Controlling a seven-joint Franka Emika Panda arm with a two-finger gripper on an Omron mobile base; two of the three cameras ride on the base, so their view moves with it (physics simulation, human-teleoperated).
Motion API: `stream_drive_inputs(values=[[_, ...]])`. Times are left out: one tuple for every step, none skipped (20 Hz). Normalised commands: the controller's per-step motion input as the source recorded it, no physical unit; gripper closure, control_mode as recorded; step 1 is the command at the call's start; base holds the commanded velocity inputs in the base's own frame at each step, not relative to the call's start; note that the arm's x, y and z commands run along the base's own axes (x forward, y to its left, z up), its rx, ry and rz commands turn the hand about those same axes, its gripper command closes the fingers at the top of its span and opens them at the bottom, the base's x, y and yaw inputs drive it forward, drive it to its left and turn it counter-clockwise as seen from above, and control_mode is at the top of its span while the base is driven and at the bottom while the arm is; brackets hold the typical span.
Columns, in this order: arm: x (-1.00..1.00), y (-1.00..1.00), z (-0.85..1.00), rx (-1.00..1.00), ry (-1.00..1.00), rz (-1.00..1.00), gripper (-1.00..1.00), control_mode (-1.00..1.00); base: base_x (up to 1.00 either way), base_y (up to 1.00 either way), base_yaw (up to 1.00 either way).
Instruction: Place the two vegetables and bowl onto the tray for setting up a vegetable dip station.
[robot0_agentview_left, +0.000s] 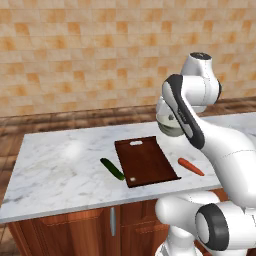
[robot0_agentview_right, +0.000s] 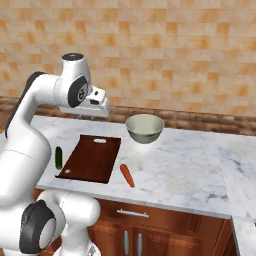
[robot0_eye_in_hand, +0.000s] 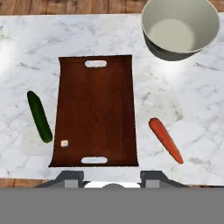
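Hand view: small pale object on tray, three items outstanding

Left to right: cucumber (robot0_eye_in_hand: 39, 116) just left of tray (robot0_eye_in_hand: 94, 111), long axis along the tray's length; carrot (robot0_eye_in_hand: 165, 140) right, angled; bowl (robot0_eye_in_hand: 180, 27) far right corner. Gripper (robot0_eye_in_hand: 112, 177) hangs above the tray's near end; it holds nothing. Nothing obstructs.

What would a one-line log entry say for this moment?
tray: small pale object on it | cucumber, carrot, bowl: on counter | gripper: above tray, holding nothing
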Motion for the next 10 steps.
stream_drive_inputs(values=[[0.0,0.0,0.0,0.0,0.01,0.0,-1.0,-1.0,0.0,0.0,0.0],[0.0,0.0,0.0,0.0,0.03,0.0,-1.0,-1.0,0.0,0.0,0.0],[0.0,-0.17,0.0,0.0,0.03,0.0,-1.0,-1.0,0.0,0.0,0.0],[-0.03,-0.49,0.0,0.0,0.0,0.01,-1.0,-1.0,0.0,0.0,0.0],[-0.22,-0.79,0.0,0.0,0.0,0.06,-1.0,-1.0,0.0,0.0,0.0],[-0.36,-1.0,-0.11,0.0,0.0,0.11,-1.0,-1.0,0.0,0.0,0.0],[-0.35,-1.0,-0.18,0.0,0.0,0.1,-1.0,-1.0,0.0,0.0,0.0],[-0.34,-1.0,-0.18,0.0,0.0,0.09,-1.0,-1.0,0.0,0.0,0.0],[-0.26,-0.98,-0.2,0.0,0.0,0.08,-1.0,-1.0,0.0,0.0,0.0],[-0.24,-0.92,-0.22,0.0,0.0,0.07,-1.0,-1.0,0.0,0.0,0.0]])
